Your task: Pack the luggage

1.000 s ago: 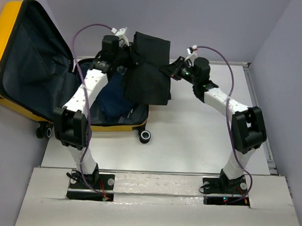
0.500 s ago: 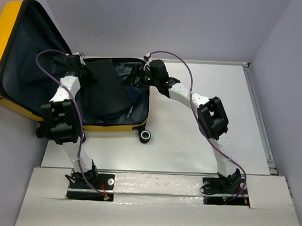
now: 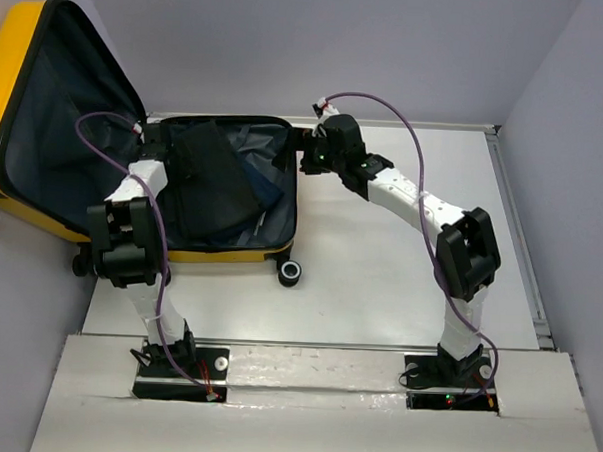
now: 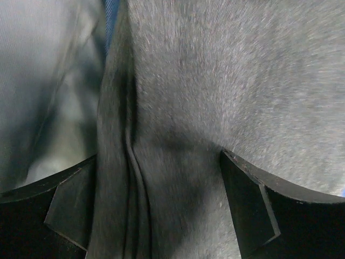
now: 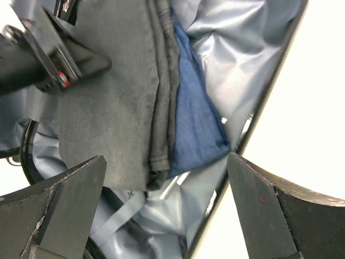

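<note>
Luggage (image 3: 230, 253) sits open at the desk's (image 3: 379, 289) far left corner, its lid (image 3: 66, 116) cut off by the frame. Left wrist: my left jaws gape wide over blurred black cloth (image 4: 215, 81). Right wrist: right jaws wide, blue cloth (image 5: 197, 124) half-hidden under black.

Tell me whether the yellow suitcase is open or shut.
Open: the yellow suitcase has its lid leaning back, and black clothing lies in its base.
</note>
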